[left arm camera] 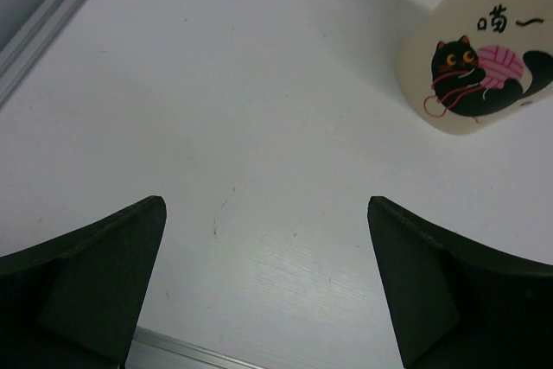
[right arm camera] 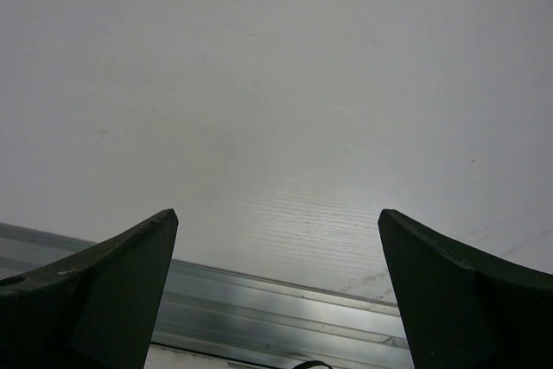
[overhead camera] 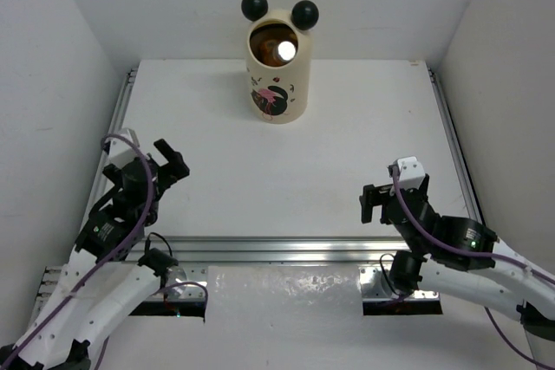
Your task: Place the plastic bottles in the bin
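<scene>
The cream bin [overhead camera: 277,62] with two black ball ears stands upright at the back middle of the table; its cat print shows in the left wrist view [left arm camera: 484,66]. Inside its mouth I see orange-brown shapes and a bright glint [overhead camera: 284,49]; single bottles cannot be told apart. No bottle lies on the table. My left gripper [overhead camera: 172,162] is open and empty over the near left of the table, also shown in its wrist view [left arm camera: 266,239]. My right gripper [overhead camera: 375,204] is open and empty at the near right, above the front rail [right arm camera: 276,248].
White walls close in the table on the left, back and right. Metal rails run along the left edge [overhead camera: 120,101], the right edge [overhead camera: 451,127] and the front edge [overhead camera: 286,249]. A white sheet [overhead camera: 284,296] lies between the arm bases.
</scene>
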Motion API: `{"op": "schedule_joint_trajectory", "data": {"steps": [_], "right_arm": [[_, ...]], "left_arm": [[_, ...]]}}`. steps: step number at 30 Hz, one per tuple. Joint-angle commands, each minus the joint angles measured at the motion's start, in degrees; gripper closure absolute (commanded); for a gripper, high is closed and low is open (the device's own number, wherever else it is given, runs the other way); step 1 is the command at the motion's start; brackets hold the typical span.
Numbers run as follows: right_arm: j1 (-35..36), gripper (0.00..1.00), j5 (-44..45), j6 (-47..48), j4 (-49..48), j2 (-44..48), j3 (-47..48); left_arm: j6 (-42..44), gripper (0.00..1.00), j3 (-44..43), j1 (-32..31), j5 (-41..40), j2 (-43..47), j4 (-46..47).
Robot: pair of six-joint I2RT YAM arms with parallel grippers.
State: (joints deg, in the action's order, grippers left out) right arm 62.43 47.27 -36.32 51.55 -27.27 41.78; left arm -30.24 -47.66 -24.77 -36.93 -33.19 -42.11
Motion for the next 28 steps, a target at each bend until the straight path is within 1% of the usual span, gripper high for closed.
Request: {"op": "schedule_joint_trajectory", "data": {"steps": [1, 5, 9, 28], "right_arm": [[0.23, 0.01, 4.76, 2.47, 1.19, 0.55, 0.85], [0.23, 0.01, 4.42, 2.74, 0.57, 1.08, 0.15], [0.23, 0.01, 4.06, 2.57, 0.48, 1.16, 0.14], [0.23, 0.01, 2.92, 3.62, -1.71, 1.6, -0.47]], "left_arm": [[-0.26, 0.0, 0.63, -0.1, -3.5, 3.38, 2.2], [2.28, 0.01, 3.01, -0.1, -1.06, 6.2, 5.44], [3.08, 0.0, 3.63, -0.1, 0.19, 7.0, 6.25], [4.22, 0.0, 4.06, -0.1, 2.74, 4.54, 7.39]]}}
